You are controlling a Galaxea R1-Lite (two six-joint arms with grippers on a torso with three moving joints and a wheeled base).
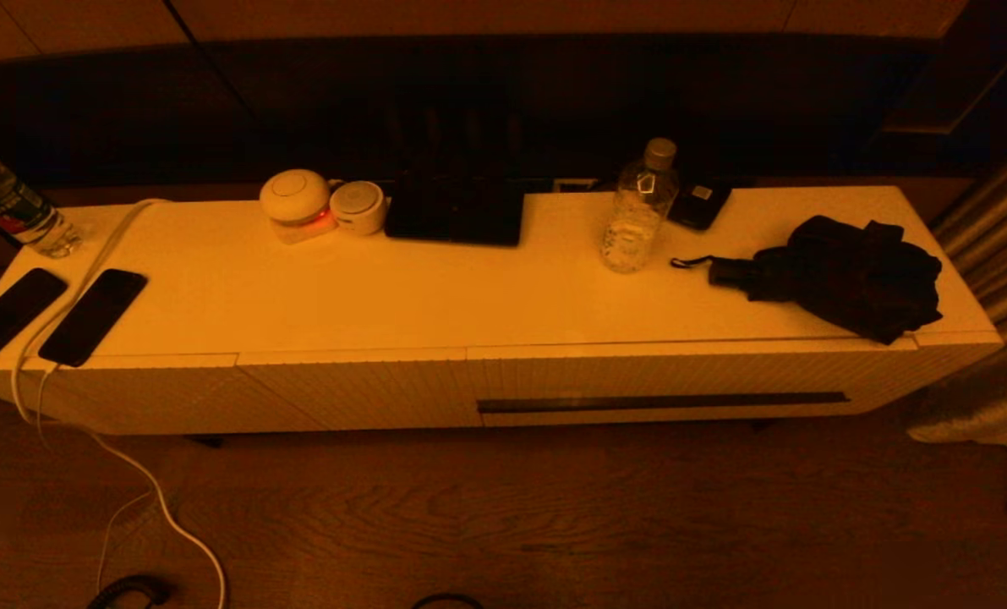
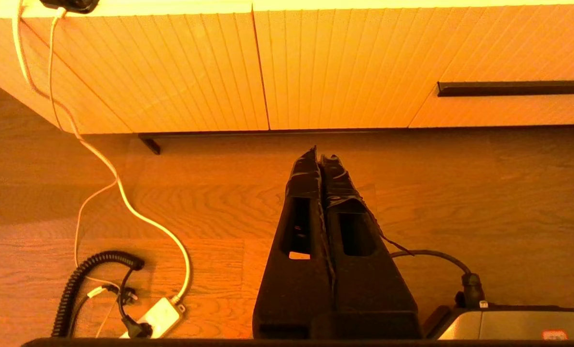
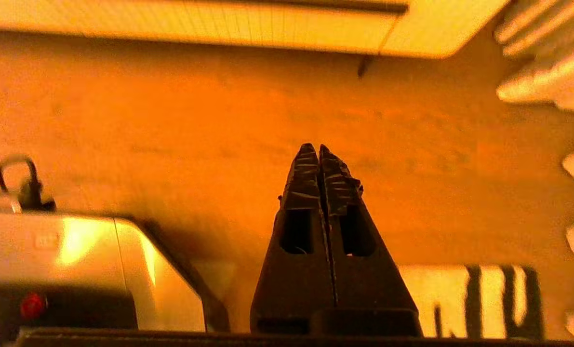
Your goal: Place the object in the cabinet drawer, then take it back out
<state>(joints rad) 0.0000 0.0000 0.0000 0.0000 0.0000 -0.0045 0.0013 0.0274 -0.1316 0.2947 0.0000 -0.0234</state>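
The cabinet drawer (image 1: 664, 376) is closed, its ribbed white front carrying a long dark slot handle (image 1: 662, 403); the left wrist view shows its front (image 2: 508, 108) too. On the cabinet top above it stand a clear plastic bottle (image 1: 638, 211) and a black folded umbrella (image 1: 841, 275); which one is the object I cannot tell. Neither arm shows in the head view. My left gripper (image 2: 319, 156) hangs shut and empty over the wooden floor, short of the slotless panels. Low over the floor before the drawer's right end, my right gripper (image 3: 318, 147) is also shut and empty.
Two dark phones (image 1: 93, 315) lie at the top's left end, a white cable (image 1: 165, 507) trailing to a power strip (image 2: 159, 315) on the floor. Another bottle (image 1: 8, 207), round white devices (image 1: 296, 203) and a dark flat box (image 1: 455, 211) sit behind. A curtain (image 1: 1002, 254) hangs right.
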